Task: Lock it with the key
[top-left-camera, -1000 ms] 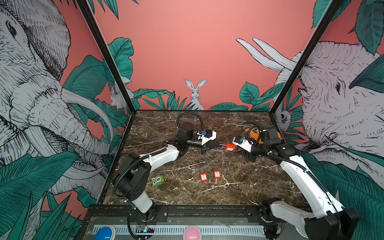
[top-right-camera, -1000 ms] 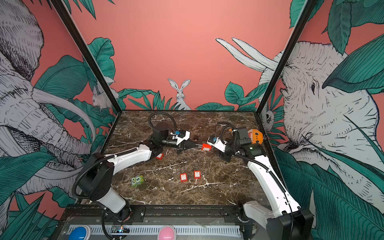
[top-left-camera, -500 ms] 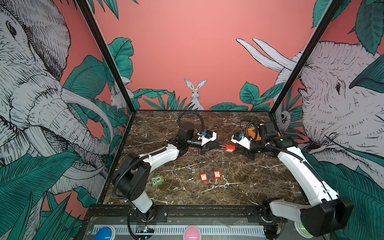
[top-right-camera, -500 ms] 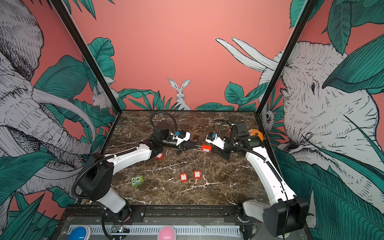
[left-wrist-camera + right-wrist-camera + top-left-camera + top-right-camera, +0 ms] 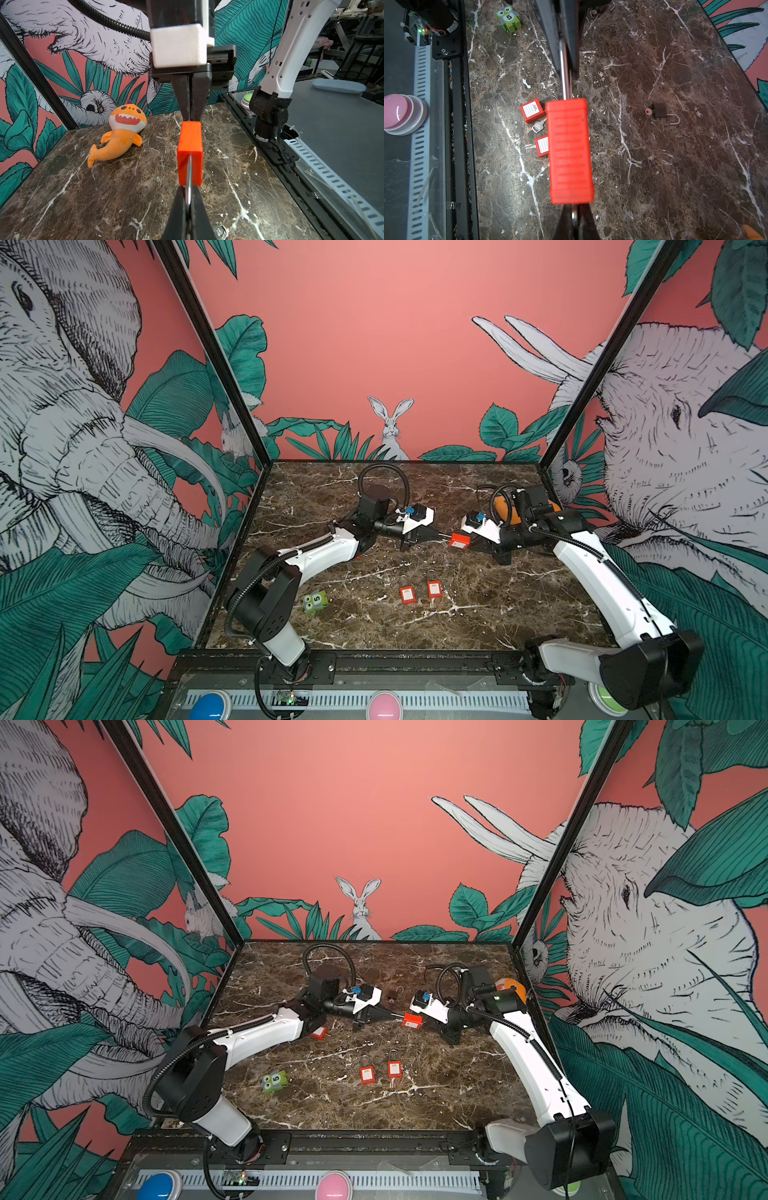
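A red padlock point(image 5: 459, 540) point(image 5: 412, 1020) hangs above the marble table, held between both grippers at the middle back. My left gripper point(image 5: 442, 536) point(image 5: 188, 199) is shut on the padlock's steel shackle point(image 5: 188, 176) point(image 5: 564, 72). My right gripper point(image 5: 471, 545) point(image 5: 574, 214) meets the padlock body point(image 5: 570, 151) from the opposite end. It is shut on the key point(image 5: 574, 215), a silver sliver between its fingers at the base of the padlock. The keyhole itself is hidden behind the body.
Two more red padlocks point(image 5: 408, 595) point(image 5: 434, 589) lie toward the table's front, with a loose key point(image 5: 537, 126) between them. A green owl block point(image 5: 315, 600) sits front left. An orange shark plush point(image 5: 122, 133) and a dark padlock point(image 5: 659, 113) lie at the back.
My right gripper has moved in toward the padlock and closed its jaws at the padlock's base. The left gripper has kept its hold on the shackle without moving.
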